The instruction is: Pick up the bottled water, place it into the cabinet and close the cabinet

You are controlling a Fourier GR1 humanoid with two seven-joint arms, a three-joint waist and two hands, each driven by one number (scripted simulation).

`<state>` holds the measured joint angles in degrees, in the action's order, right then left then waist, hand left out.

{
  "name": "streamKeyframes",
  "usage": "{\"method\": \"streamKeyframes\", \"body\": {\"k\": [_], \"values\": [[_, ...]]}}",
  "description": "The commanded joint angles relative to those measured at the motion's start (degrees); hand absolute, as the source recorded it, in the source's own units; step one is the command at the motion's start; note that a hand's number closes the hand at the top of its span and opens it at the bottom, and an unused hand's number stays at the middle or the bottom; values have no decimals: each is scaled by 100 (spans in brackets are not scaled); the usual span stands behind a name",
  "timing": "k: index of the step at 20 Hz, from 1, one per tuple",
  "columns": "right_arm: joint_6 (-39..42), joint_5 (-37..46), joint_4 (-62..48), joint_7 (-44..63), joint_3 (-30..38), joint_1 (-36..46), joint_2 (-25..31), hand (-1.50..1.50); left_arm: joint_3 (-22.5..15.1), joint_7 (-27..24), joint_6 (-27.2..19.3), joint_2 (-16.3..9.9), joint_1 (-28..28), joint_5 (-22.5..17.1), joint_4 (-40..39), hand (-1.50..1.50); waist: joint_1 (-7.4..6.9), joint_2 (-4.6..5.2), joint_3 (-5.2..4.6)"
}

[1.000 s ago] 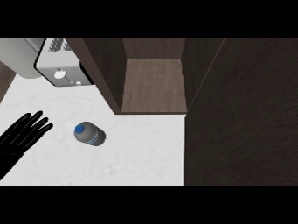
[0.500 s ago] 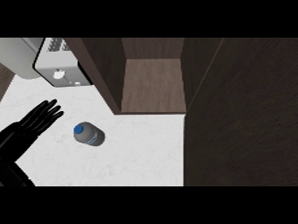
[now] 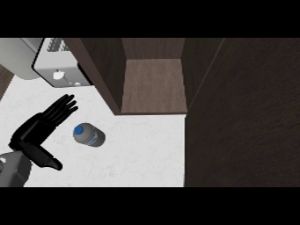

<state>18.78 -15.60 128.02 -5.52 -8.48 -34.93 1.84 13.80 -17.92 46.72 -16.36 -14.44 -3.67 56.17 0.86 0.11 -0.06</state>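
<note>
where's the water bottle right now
In the head view the bottled water stands on the white counter at lower left, just right of the open left hand, in front of the open cabinet.

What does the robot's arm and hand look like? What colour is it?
The left hand is all black, with long slim fingers and a thick thumb. Behind it is a chunky grey forearm with small dark marks. No cables show. The other hand isn't in the picture.

On the white counter (image 3: pixel 139 149) the bottled water (image 3: pixel 87 134) stands near the left edge, just beside the left hand (image 3: pixel 43 125), whose fingers are straight, while the open cabinet (image 3: pixel 152 88) sits along the back edge beside a toaster (image 3: pixel 58 66).
</note>
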Motion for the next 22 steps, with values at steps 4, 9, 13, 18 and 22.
{"method": "streamKeyframes", "body": {"k": [4, 9, 13, 18, 22], "values": [[110, 328, -74, -314, -349, -310, -111, -150, -150, -1078, -136, -50, -688, 661, -1836, -150, 61, 13, -4], [294, -86, 17, -303, -94, -401, 49, -150, -170, -1476, -83, -150, -1180, 758, -2823, -150, 120, 33, -9], [446, -193, -256, -571, 266, -378, 194, -150, -295, -1775, -113, -43, -1169, 835, -3037, -150, 110, 25, -6], [268, 104, -191, -393, -19, -172, 92, -150, -408, -2091, -289, 55, -1480, 993, -3562, -150, 137, 47, -13], [192, 32, 63, -296, -95, -283, 36, -150, -539, -2432, -187, -16, -1287, 1098, -3740, -150, 123, 38, -14]]}}
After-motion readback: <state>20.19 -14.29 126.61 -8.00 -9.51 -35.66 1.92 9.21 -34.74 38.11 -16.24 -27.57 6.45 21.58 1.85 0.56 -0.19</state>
